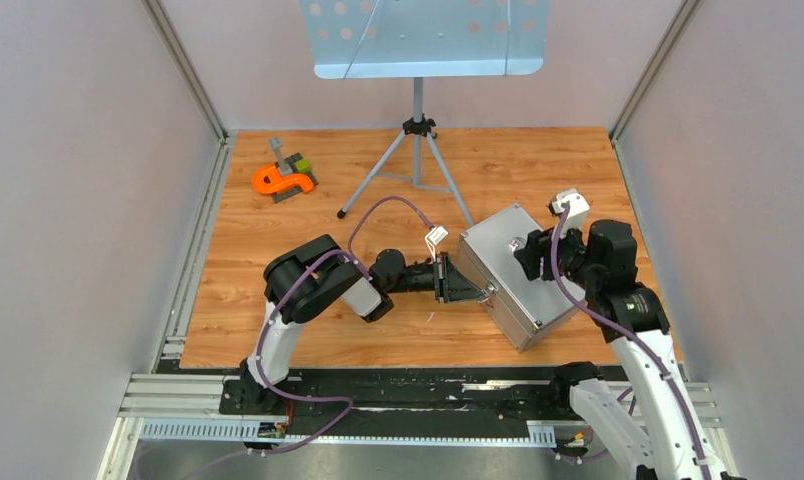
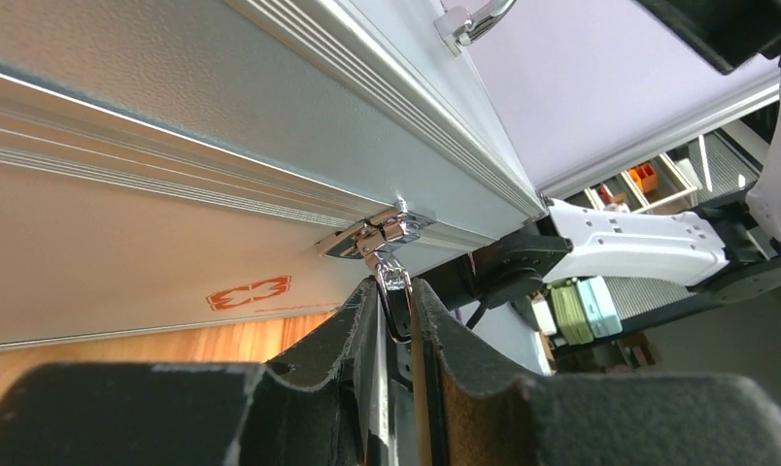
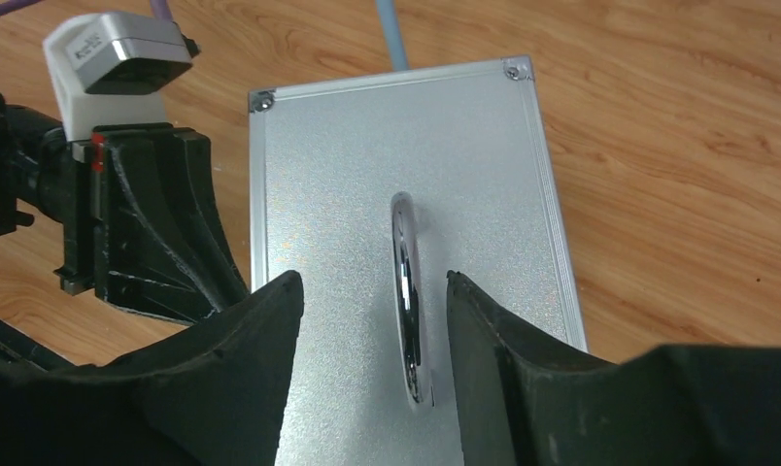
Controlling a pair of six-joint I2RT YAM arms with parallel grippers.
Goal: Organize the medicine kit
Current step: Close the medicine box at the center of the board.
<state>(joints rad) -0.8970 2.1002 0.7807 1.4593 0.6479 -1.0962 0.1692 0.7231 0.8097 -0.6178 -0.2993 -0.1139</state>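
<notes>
The medicine kit is a closed silver aluminium case [image 1: 506, 262] standing on the wooden table, right of centre. My left gripper [image 1: 466, 284] is at its near-left side. In the left wrist view it [image 2: 397, 293] is shut on the chrome latch loop [image 2: 393, 296], which hangs from the latch plate [image 2: 372, 233] on the case's seam. My right gripper [image 1: 534, 256] is over the case's top. In the right wrist view it [image 3: 372, 283] is open, and its jaws straddle the chrome handle [image 3: 409, 291] without touching it. The case's top face [image 3: 338, 165] is in the middle of that view.
A music stand with tripod legs [image 1: 416, 150] stands behind the case. An orange clamp on a grey block [image 1: 283, 178] lies at the far left of the table. Grey walls close in both sides. My left gripper's body [image 3: 144, 223] is beside the case's left edge.
</notes>
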